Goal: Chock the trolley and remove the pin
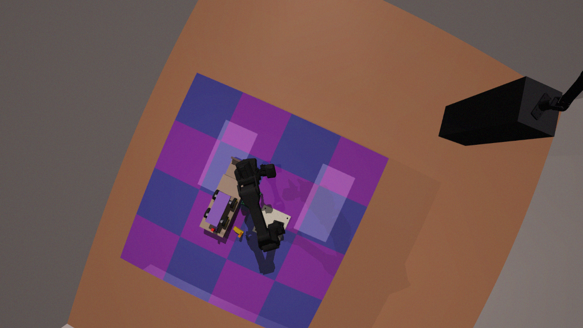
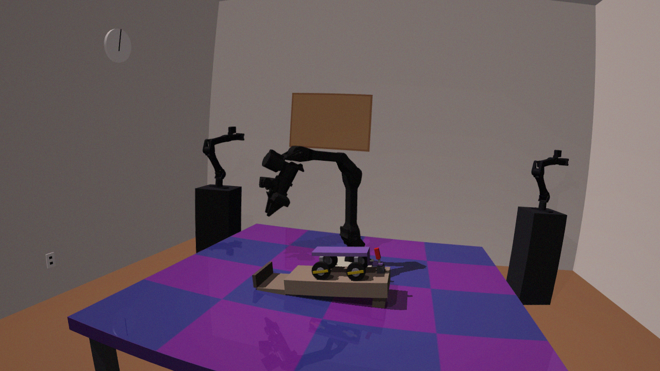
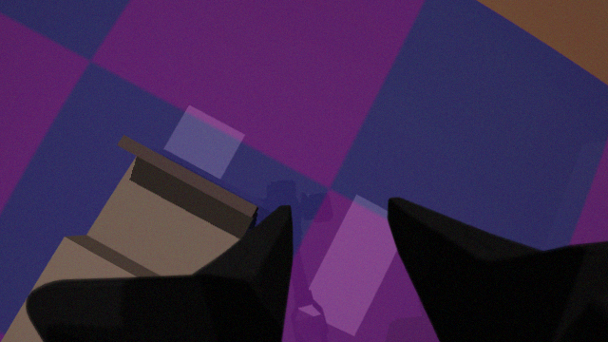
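The trolley [image 1: 220, 206] [image 2: 340, 251], with a purple deck and black wheels, stands on the tan ramp [image 1: 226, 183] [image 2: 332, 286] [image 3: 157, 228]. The red-headed stop pin [image 1: 212, 230] [image 2: 377, 252] stands at the ramp's uphill end, just behind the trolley. The yellow chock [image 1: 239, 232] lies on the table beside that end, apart from the wheels; it is hidden in the exterior view. My gripper [image 2: 272, 212] [image 3: 339, 212] is open and empty, high above the table near the ramp's low end. The arm hides the green tray in the overhead view.
A dark wall [image 2: 263, 275] [image 3: 190, 190] closes the ramp's low end. The arm stands on a white base plate [image 1: 281, 216]. Black pedestals [image 2: 217, 216] [image 2: 535, 253] with camera arms stand beside the table.
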Controlling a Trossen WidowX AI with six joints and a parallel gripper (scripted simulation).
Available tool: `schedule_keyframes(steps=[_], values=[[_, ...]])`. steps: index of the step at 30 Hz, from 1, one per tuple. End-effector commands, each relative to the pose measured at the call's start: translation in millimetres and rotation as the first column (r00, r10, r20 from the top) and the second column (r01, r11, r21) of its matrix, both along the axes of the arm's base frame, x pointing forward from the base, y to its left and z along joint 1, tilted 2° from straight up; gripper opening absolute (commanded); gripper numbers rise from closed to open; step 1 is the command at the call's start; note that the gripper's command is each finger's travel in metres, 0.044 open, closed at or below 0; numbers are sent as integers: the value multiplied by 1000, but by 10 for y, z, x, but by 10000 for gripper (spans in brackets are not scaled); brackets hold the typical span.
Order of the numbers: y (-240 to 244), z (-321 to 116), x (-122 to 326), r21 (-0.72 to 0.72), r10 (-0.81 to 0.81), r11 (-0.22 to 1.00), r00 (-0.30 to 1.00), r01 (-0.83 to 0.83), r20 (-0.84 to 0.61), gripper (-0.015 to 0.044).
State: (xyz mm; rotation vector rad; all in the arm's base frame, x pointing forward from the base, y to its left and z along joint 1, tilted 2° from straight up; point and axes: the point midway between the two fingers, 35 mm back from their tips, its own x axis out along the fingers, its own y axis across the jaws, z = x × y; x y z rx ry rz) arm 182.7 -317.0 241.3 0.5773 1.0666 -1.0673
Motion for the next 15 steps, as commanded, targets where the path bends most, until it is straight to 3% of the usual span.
schedule_keyframes(steps=[1,8,15], values=[[238,-28,201,11,220,976,974,-219,-50,190],[654,-88,501,39,561,827,818,-561,-127,190],[1099,-151,728,76,820,561,541,-824,-189,190]])
